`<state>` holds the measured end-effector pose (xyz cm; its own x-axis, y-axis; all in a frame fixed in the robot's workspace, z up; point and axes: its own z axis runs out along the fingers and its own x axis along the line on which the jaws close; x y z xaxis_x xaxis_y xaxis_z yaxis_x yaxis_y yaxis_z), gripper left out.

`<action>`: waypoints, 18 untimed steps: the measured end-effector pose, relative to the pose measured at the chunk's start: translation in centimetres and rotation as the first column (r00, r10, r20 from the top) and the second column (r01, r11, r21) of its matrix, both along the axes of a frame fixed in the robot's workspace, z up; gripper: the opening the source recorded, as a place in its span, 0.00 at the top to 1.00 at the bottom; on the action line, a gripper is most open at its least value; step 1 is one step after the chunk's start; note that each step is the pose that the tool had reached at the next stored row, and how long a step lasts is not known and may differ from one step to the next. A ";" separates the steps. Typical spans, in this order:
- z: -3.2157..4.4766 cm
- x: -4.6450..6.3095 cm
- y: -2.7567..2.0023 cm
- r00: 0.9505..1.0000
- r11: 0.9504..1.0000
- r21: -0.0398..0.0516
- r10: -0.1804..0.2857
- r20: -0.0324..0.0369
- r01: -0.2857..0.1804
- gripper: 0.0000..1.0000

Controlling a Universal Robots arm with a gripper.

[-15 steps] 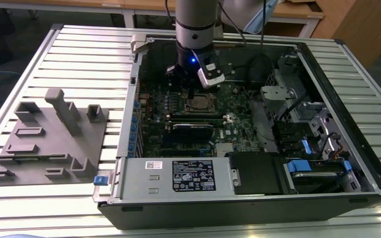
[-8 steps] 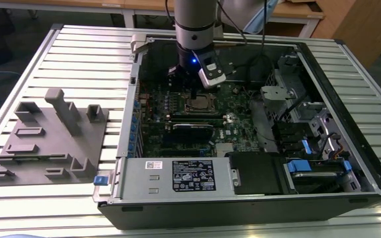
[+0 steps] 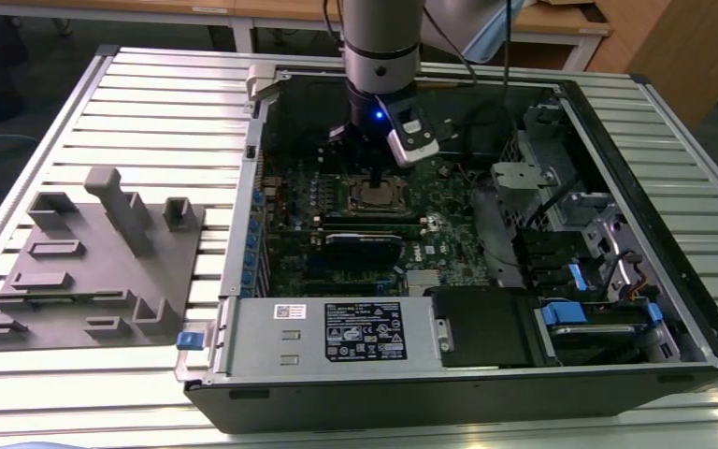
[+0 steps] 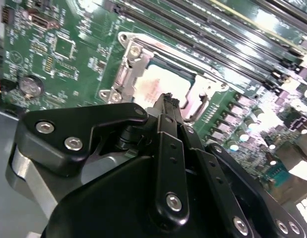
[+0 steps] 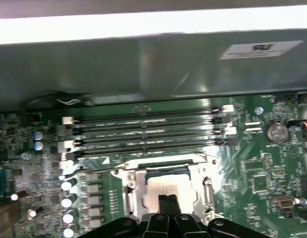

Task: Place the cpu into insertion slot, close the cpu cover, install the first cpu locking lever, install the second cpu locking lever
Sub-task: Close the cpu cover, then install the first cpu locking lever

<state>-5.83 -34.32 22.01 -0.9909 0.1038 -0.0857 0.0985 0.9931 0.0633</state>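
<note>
Open computer case (image 3: 459,402): houses the green motherboard (image 3: 296,187), insertion slot (image 3: 378,198) near its middle.
Grey fixture tray (image 3: 85,271): well apart from the slot, outside the case.
Arm (image 3: 381,47): upright above the slot.
Gripper (image 5: 168,198): fingers pressed together, empty, just over the slot.
CPU cover (image 5: 136,191): flat on the slot.
CPU (image 5: 168,186): seated in the slot, framed by the cover.

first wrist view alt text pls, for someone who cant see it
The gripper, black fingers shut together, is poised right over the cpu, which is framed by the silver cpu cover. Around it spreads a green motherboard, with four long memory slots beyond and a grey case wall behind.
</note>
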 end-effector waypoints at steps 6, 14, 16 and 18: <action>0.00 0.2 0.00 1.000 1.000 -0.003 -0.003 0.000 0.003 0.89; -0.09 0.6 -0.54 1.000 1.000 -0.003 -0.003 0.000 0.003 0.89; -0.02 0.6 -0.54 1.000 1.000 -0.003 -0.003 0.000 0.003 0.89; 0.07 0.6 -0.54 1.000 1.000 -0.003 -0.003 0.000 0.003 0.89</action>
<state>-5.21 -34.86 22.08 -0.9906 0.1062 -0.0861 0.1012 0.9930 0.0602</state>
